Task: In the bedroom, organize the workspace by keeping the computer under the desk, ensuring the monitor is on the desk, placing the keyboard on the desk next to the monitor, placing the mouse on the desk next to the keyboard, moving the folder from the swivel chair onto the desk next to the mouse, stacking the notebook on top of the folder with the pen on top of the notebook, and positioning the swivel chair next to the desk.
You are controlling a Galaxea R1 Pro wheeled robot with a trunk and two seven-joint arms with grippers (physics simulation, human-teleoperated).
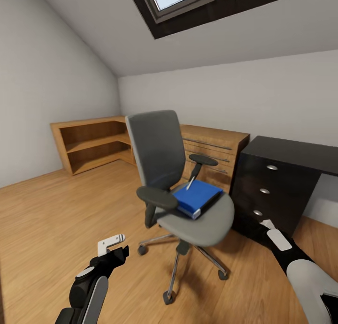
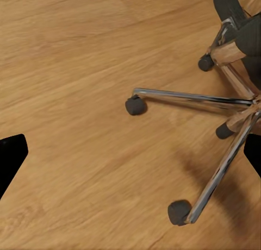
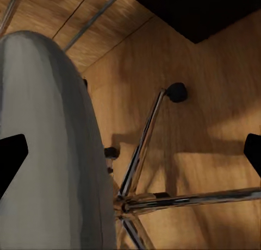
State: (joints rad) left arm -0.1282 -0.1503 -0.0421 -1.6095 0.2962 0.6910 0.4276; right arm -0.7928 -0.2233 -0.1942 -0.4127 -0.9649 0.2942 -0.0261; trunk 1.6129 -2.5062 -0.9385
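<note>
Two arms hang low before the swivel chair (image 1: 180, 183), and the folder (image 1: 197, 197) lies flat on its seat with a white pen-like stick (image 1: 190, 182) across it; the black worktop (image 1: 293, 153) stands at three o'clock. The left gripper (image 1: 111, 242) and right gripper (image 1: 276, 235) both have their fingers spread, empty. Probably the folder comes first: approach from above, steady, taking its near edge without nudging the castered chair away.

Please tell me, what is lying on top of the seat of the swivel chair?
On the swivel chair seat lies the blue folder, and a thin pale pen-like item rests on it. Whether anything lies beneath the folder cannot be seen.
</note>
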